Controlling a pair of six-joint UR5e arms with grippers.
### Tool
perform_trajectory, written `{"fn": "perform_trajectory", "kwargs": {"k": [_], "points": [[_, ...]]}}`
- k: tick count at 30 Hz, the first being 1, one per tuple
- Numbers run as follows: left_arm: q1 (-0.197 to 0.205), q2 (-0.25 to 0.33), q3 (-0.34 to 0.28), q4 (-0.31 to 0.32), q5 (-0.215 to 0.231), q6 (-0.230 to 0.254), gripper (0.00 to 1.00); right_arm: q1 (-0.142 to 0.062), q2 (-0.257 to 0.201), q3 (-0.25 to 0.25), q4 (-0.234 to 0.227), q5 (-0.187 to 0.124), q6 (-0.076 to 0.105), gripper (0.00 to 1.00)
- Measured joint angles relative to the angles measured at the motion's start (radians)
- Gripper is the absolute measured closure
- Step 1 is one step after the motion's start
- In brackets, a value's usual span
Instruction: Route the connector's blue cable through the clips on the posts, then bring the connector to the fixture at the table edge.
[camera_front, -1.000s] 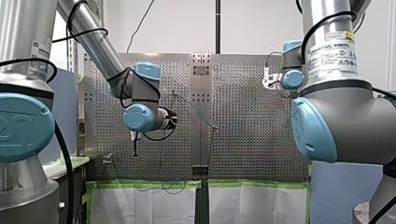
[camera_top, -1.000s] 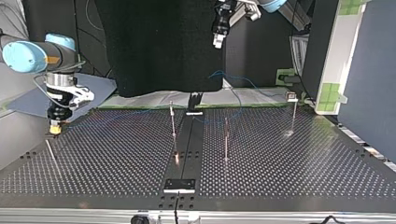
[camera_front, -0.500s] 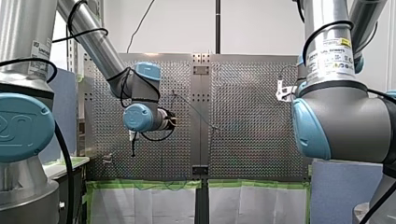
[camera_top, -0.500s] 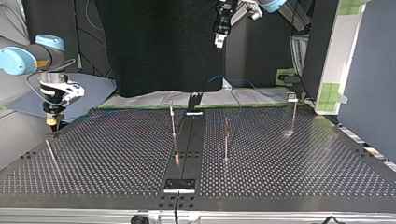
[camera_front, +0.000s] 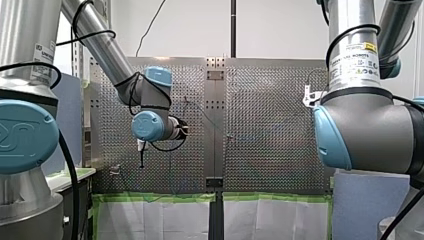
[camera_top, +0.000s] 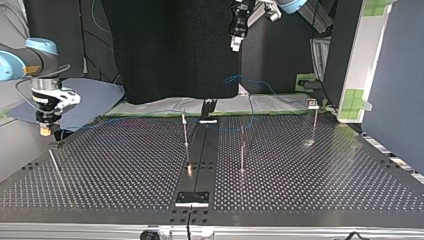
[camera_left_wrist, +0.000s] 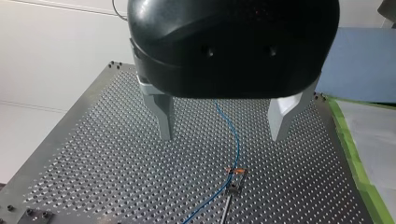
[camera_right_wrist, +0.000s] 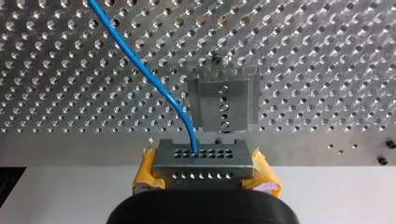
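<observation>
Right pincer (camera_right_wrist: 204, 175) grips the grey connector (camera_right_wrist: 201, 158) between yellow pads; the fixture (camera_right_wrist: 223, 105) lies just ahead, toward one o'clock. Advance squarely and slowly, leaving the blue cable (camera_right_wrist: 140, 60), which runs off toward eleven o'clock, slack.

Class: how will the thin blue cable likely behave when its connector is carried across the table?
Probably floppy: the thin blue cable curves loosely away from the grey perforated metal connector. Likely light, trailing wherever pulled. It could snag, since it curves close past a thin metal post.
</observation>
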Motion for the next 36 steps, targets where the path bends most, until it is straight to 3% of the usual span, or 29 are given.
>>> {"fn": "perform_trajectory", "kwargs": {"k": [10, 18, 30, 36], "points": [[0.001, 0.0, 0.0, -0.009, -0.018, 0.0, 0.0, -0.01, 0.001, -0.027, 0.013, -0.089, -0.006, 1.0], [0.001, 0.0, 0.0, -0.037, -0.032, 0.01, 0.0, -0.021, 0.003, -0.061, 0.037, -0.159, -0.039, 1.0], [0.001, 0.0, 0.0, -0.038, -0.035, 0.021, 0.0, -0.045, 0.041, -0.074, 0.035, -0.169, -0.108, 1.0], [0.003, 0.0, 0.0, -0.039, -0.035, 0.021, 0.0, -0.05, 0.056, -0.076, 0.034, -0.169, -0.122, 1.0]]}}
